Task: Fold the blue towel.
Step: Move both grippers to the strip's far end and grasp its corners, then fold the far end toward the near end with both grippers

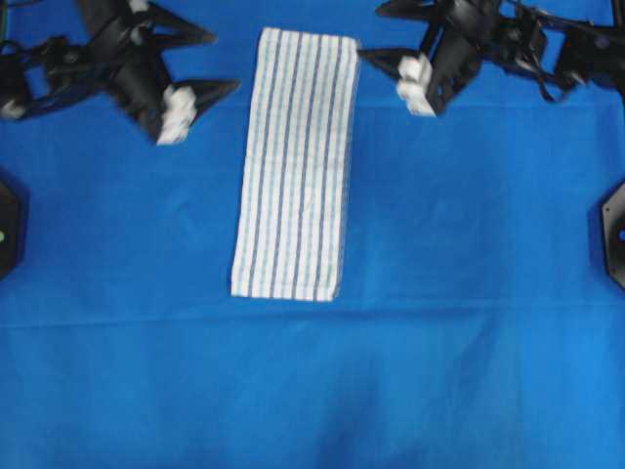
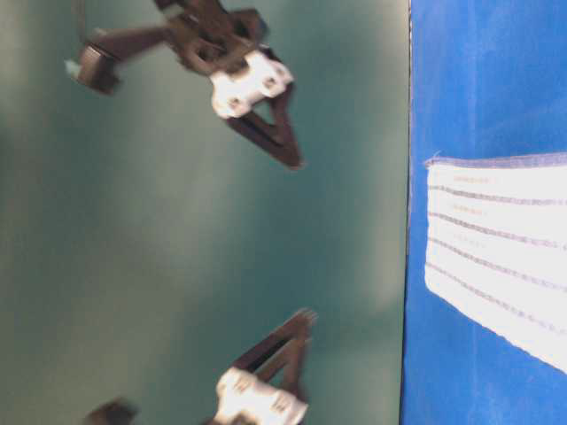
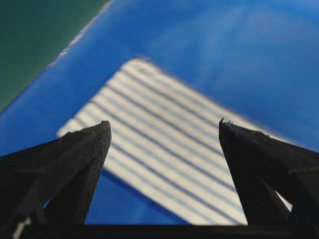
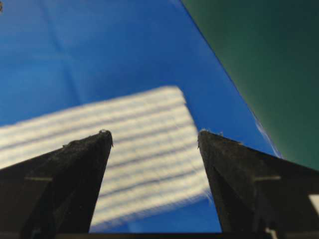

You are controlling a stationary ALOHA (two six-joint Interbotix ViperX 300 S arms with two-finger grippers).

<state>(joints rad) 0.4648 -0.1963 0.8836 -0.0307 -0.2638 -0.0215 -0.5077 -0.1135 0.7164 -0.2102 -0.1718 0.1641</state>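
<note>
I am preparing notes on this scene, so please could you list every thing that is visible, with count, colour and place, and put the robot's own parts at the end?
striped towel: one, white with thin blue and dark-blue stripes, folded into a long narrow strip, lying flat at the middle of the overhead view, between the two grippers.
blue cloth: one, plain solid blue, spread under the towel and covering the work surface.
green backdrop: one, dark green, beyond the edge of the blue cloth.
black fixtures: two, black, at the left and right edges of the overhead view.
left gripper: one, black with a white part, open, empty, beside the towel's upper left.
right gripper: one, black with a white part, open, empty, beside the towel's upper right.
</note>
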